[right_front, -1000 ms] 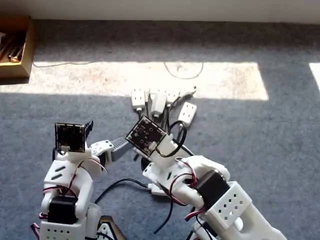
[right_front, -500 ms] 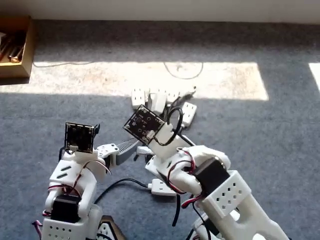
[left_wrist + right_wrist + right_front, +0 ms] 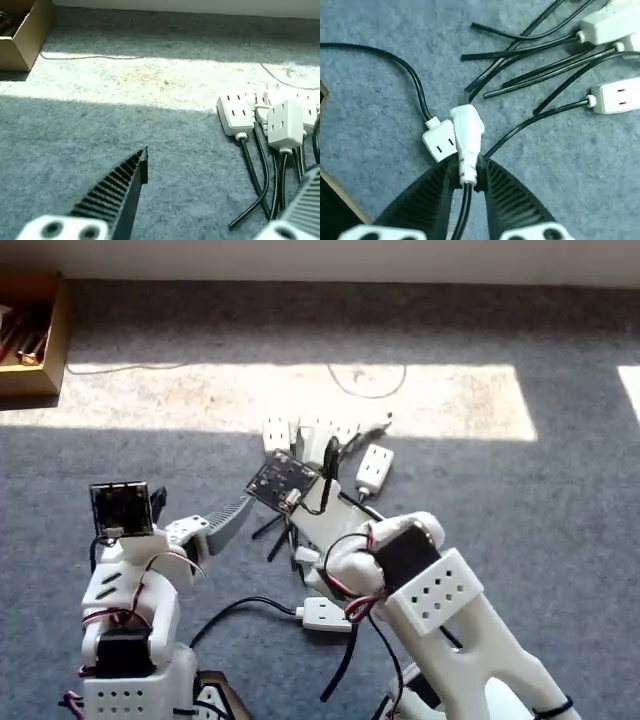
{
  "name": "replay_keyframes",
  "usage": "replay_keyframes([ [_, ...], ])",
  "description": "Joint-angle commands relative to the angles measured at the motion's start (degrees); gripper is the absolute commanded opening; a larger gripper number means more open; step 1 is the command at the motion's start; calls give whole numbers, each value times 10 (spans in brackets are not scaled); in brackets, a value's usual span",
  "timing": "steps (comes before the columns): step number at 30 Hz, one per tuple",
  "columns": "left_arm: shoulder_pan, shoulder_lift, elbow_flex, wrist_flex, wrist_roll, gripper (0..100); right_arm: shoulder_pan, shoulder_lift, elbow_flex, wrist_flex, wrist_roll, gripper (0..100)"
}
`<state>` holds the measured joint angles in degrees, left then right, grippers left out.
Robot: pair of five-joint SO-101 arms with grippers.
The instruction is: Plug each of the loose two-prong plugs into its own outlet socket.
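Note:
My right gripper [image 3: 468, 169] is shut on a white two-prong plug [image 3: 468, 131], whose black cord runs back between the fingers. The plug hangs over a white outlet socket [image 3: 439, 143] lying on the carpet with its slots facing up. In the high view that socket [image 3: 324, 615] lies by the right arm, with its cord trailing left. More white sockets [image 3: 318, 443] lie clustered at the sunlit strip's edge. My left gripper [image 3: 228, 518] is open and holds nothing, short of the cluster. The left wrist view shows several of these sockets [image 3: 235, 115] [image 3: 285, 125] ahead of it.
The floor is blue-grey carpet with a bright sunlit band across it. Several black cords [image 3: 535, 60] fan out from the sockets. A cardboard box [image 3: 30, 335] sits at the far left. A thin wire loop [image 3: 365, 380] lies in the sunlight.
The right arm has lifted its elbow and pushed its wrist toward the socket cluster, still holding the plug. The left arm shifted right, then swung back left.

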<state>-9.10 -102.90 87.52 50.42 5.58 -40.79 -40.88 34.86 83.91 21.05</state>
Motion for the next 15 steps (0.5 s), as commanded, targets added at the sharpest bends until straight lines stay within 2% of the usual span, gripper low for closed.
replay_keyframes([
  [1, -37, 0, -25, -4, 16, 449, 20, 46, -31, 51, 24, 5],
  [5, -42, 0, -27, 11, 22, 449, 19, 134, -45, 105, 32, 5],
  [10, -48, 0, -17, 13, 19, 449, 19, 203, -141, 166, 34, 5],
  [15, -133, -6, 24, 11, 18, 449, 10, 209, -201, 170, 149, 5],
])
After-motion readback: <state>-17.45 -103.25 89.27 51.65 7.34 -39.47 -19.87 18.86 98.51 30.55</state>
